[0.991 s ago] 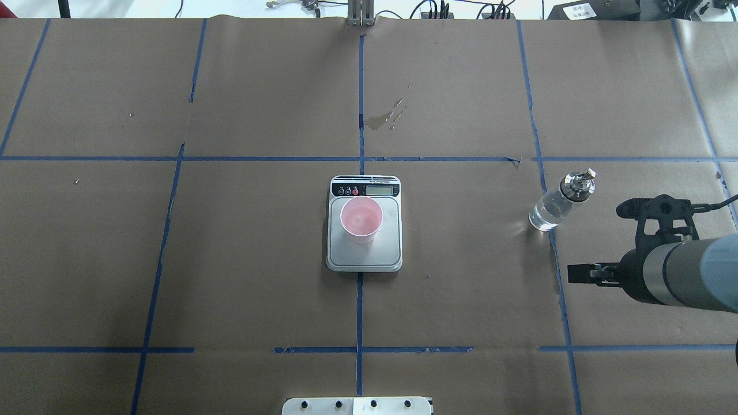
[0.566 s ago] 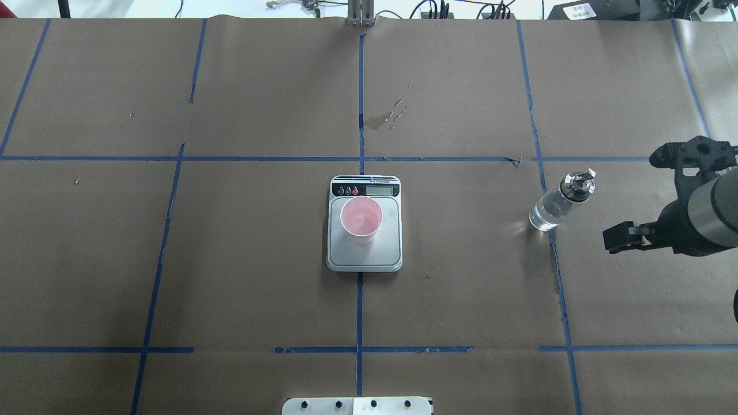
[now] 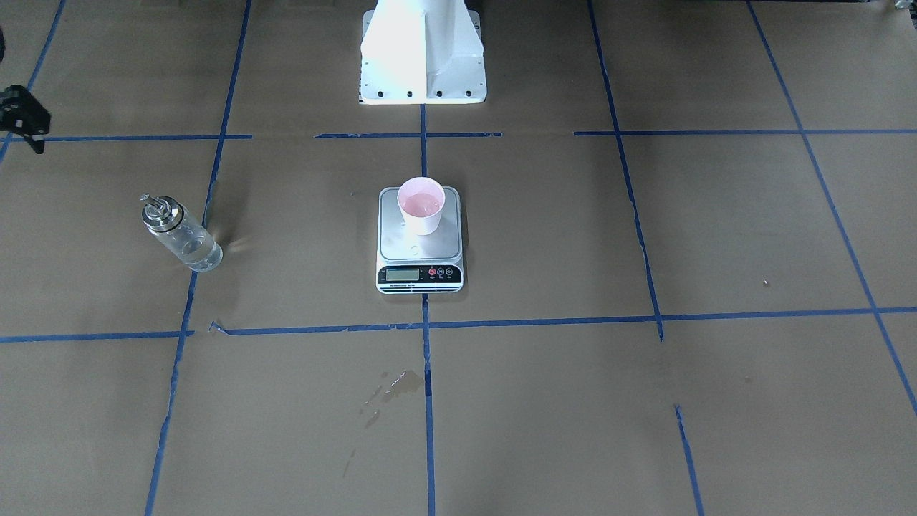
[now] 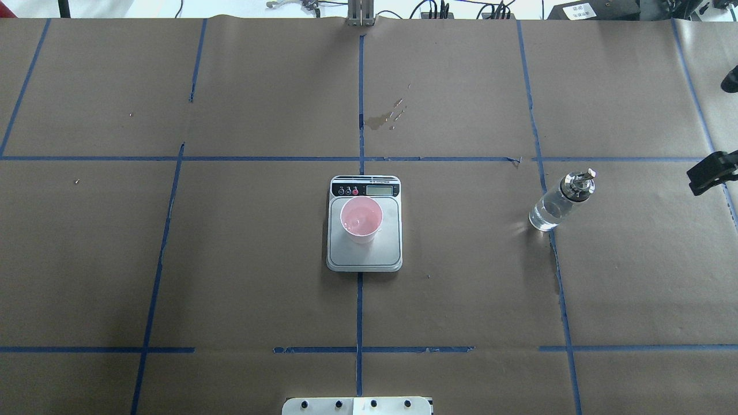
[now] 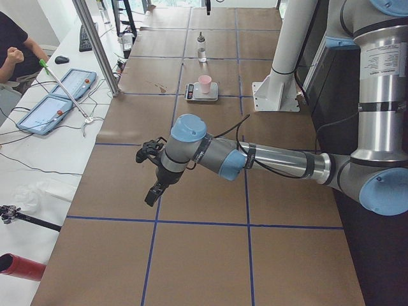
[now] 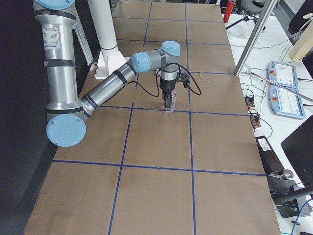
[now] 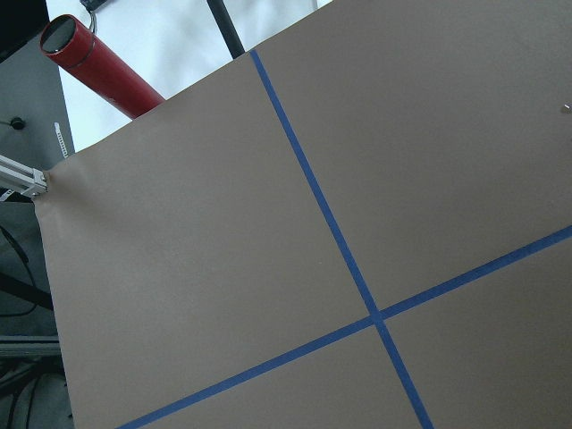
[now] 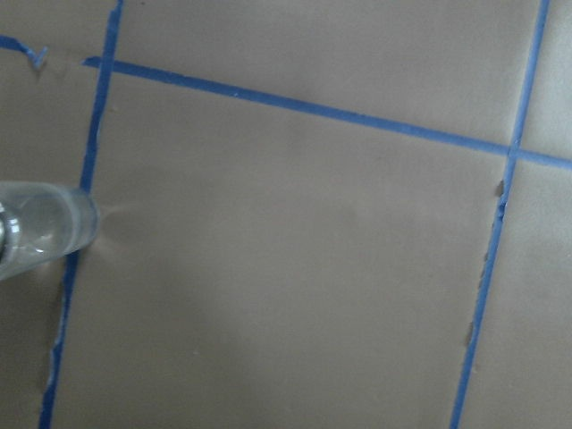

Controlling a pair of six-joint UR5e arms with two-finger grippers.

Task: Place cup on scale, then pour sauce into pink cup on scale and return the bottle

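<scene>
Only a black fragment of the right gripper (image 4: 711, 173) shows at the right edge of the overhead view, and its wrist camera shows no fingers, so whether its jaws are parted or closed cannot be told. It holds nothing and sits apart from the bottle (image 4: 556, 204). The left gripper (image 5: 155, 193) appears only in the left side view, hanging over bare paper far from the task's things; its jaw state cannot be told either.

The bottle is a clear glass cylinder with a shiny metal collar and an angled spout, standing on its base on a blue tape line, well to the robot's right of the scale (image 4: 389, 248). The sauce (image 4: 542, 218) inside is colourless and hard to tell from the glass. The scale is a flat rounded rectangle with a matte silver platform, a white base and a dark strip with a display and round buttons. The cup (image 4: 361, 219), tapered, pink inside and pale outside, stands on the platform. The table (image 4: 230, 259) is covered in brown paper gridded with blue tape.

A second ago the right gripper hung just beside the bottle; it has since withdrawn rightward. Bottle, cup and scale have not moved.
</scene>
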